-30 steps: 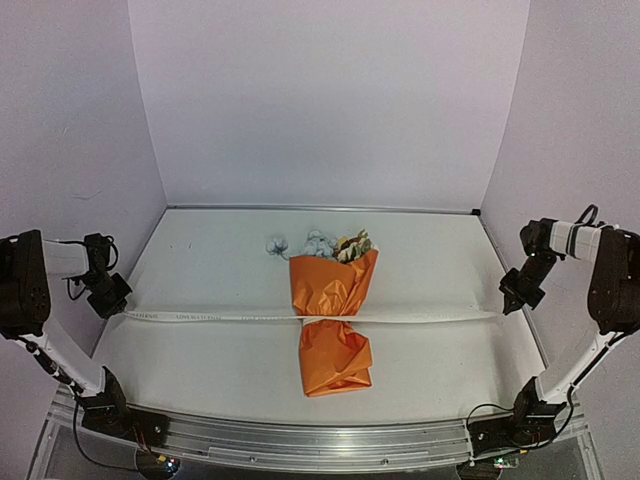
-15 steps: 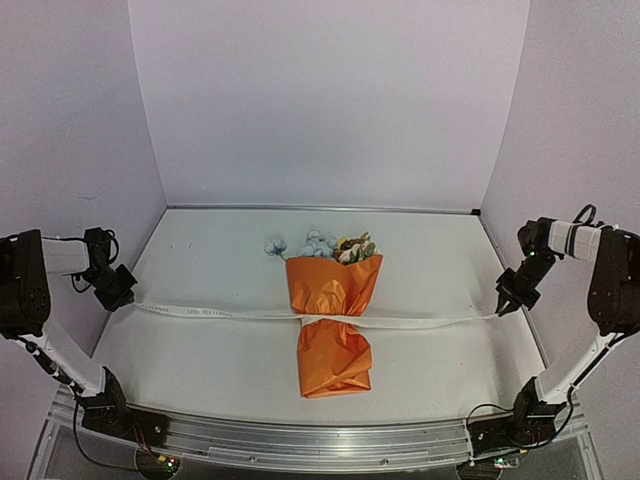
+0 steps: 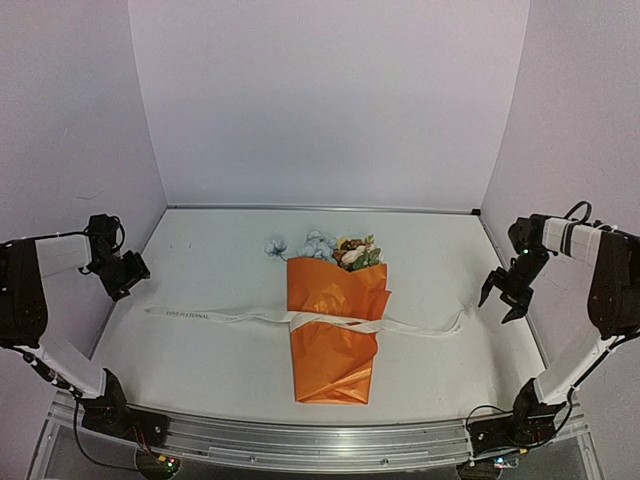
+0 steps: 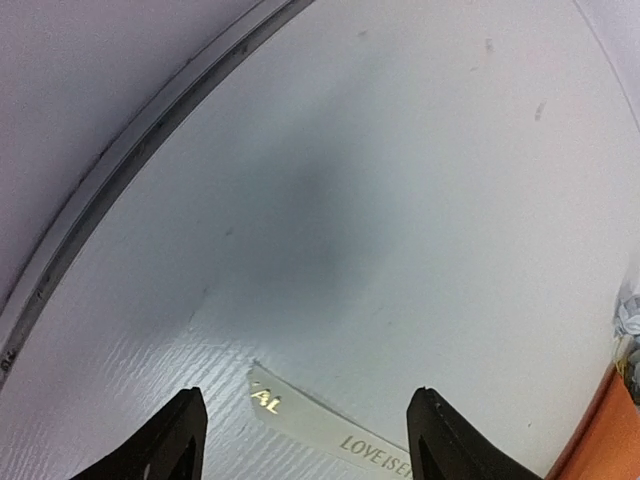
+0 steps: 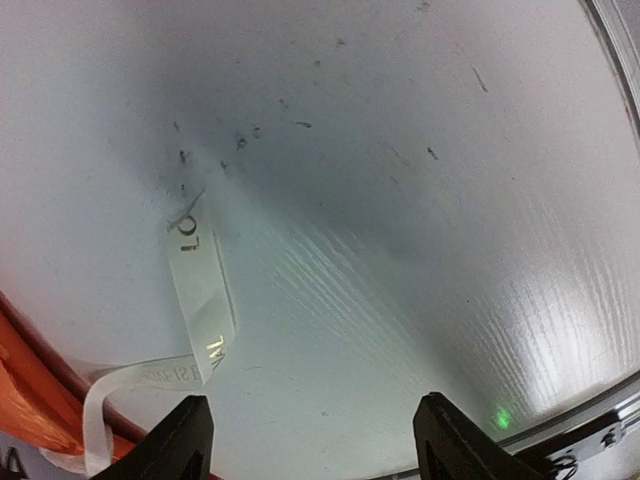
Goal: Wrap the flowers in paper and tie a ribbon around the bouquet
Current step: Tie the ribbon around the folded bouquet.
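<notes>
The bouquet [image 3: 335,335] lies mid-table, a cone of orange paper [image 3: 330,365] with its wide end pointing away from me. The flowers [image 3: 340,248] show there, pale blue, white and brown. The ribbon [image 3: 240,317] lies slack across the cone's waist, and both its ends rest loose on the table. My left gripper [image 3: 125,275] hovers open above the left ribbon end [image 4: 300,415], holding nothing. My right gripper [image 3: 503,297] is open too, just right of the curled right ribbon end [image 5: 200,280]. Orange paper [image 5: 30,380] edges the right wrist view.
Pale walls [image 3: 320,100] close the white table [image 3: 200,250] in at the back and both sides. A metal rail [image 3: 300,440] runs along the near edge between the arm bases. A raised table rim [image 4: 130,150] runs beside the left gripper.
Both grippers have opened and let go of the ribbon ends. The ribbon, taut before, now lies slack, and the orange paper has spread wider at the waist.
</notes>
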`<state>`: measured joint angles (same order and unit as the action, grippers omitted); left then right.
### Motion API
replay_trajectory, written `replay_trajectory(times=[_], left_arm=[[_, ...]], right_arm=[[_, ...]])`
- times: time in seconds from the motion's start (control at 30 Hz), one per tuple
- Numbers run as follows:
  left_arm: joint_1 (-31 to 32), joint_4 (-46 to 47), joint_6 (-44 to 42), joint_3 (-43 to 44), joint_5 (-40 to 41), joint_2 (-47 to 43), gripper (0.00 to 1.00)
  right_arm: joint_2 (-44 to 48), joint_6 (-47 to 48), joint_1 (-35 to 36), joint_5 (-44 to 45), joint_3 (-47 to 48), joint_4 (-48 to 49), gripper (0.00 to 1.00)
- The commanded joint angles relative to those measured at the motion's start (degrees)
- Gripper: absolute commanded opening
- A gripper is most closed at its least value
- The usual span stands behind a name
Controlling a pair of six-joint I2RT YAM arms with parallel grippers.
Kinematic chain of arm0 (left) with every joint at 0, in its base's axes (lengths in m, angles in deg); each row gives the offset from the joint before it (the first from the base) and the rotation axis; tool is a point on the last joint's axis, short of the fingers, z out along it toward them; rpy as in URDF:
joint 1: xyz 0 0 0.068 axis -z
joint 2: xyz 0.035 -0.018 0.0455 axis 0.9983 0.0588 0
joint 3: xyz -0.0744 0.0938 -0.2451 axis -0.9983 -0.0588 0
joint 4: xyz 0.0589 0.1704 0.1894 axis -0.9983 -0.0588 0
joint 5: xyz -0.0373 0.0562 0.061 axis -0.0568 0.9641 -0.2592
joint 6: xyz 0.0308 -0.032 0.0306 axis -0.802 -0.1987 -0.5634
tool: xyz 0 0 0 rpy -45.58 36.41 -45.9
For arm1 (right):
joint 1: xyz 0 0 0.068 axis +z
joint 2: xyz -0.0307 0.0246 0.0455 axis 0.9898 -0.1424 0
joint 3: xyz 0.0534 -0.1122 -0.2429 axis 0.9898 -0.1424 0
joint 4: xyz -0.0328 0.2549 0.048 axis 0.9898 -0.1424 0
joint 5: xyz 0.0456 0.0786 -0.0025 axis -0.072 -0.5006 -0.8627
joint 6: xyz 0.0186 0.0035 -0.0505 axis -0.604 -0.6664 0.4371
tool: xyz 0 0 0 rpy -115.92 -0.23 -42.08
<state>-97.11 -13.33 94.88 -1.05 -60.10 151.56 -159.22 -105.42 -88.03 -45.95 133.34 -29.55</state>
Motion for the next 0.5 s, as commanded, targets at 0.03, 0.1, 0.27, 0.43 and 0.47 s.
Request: replay_trajectory(times=[0.03, 0.1, 0.27, 0.43, 0.47], left_arm=[[10.04, 1.26, -10.35, 6.77, 2.19, -6.11, 0.74], [16.36, 3.17, -15.48, 7.4, 1.64, -6.81, 0.74], [31.15, 6.34, -33.62, 7.38, -5.66, -6.82, 0.74], [43.55, 13.68, -51.17, 2.06, -7.13, -7.41, 0.73], [45.23, 13.93, -53.56, 1.61, -6.97, -6.92, 0.74]], right_arm=[[5.92, 10.79, 8.6, 2.54, 1.74, 2.79, 0.78], [7.57, 13.45, 11.01, 0.92, -0.76, 8.29, 0.83], [11.54, 20.14, 16.32, -2.2, -7.29, 20.65, 0.94], [13.1, 24.04, 19.39, -6.36, -10.71, 27.03, 0.98], [13.17, 24.71, 20.12, -6.84, -10.84, 27.05, 0.98]])
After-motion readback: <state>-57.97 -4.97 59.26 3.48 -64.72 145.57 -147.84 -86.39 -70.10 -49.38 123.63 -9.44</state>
